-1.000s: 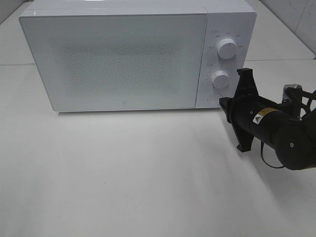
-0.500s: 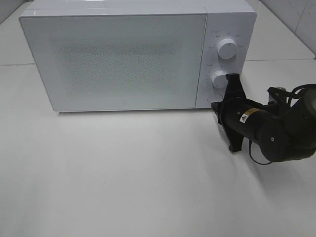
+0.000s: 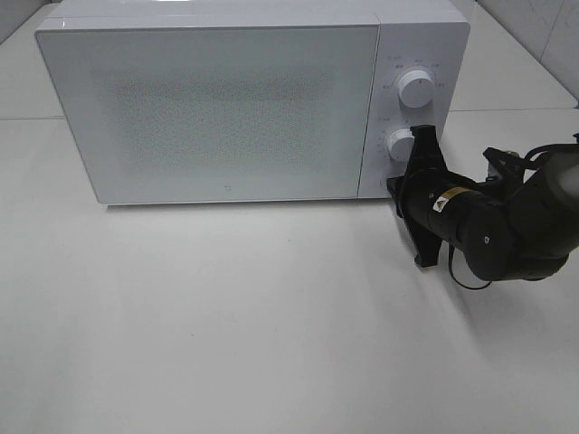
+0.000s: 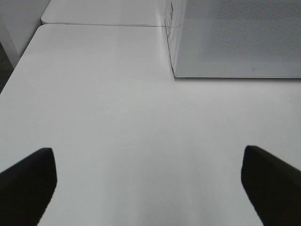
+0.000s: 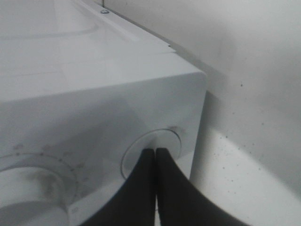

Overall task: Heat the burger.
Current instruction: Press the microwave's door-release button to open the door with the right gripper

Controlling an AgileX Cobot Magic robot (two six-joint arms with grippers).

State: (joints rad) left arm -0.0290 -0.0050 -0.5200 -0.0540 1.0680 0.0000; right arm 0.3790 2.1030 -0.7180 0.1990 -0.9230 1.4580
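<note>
One risk: right claw, tips together on button, slips off-centre, door won't open; left claw apart

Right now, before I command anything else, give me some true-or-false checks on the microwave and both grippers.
1. The microwave door is closed. True.
2. The right gripper is open. False: its jaws are shut, tips against the round button.
3. The left gripper holds the burger. False: it is open and holds nothing; no burger is in view.
4. An upper dial and a lower dial sit right of the door. True.
</note>
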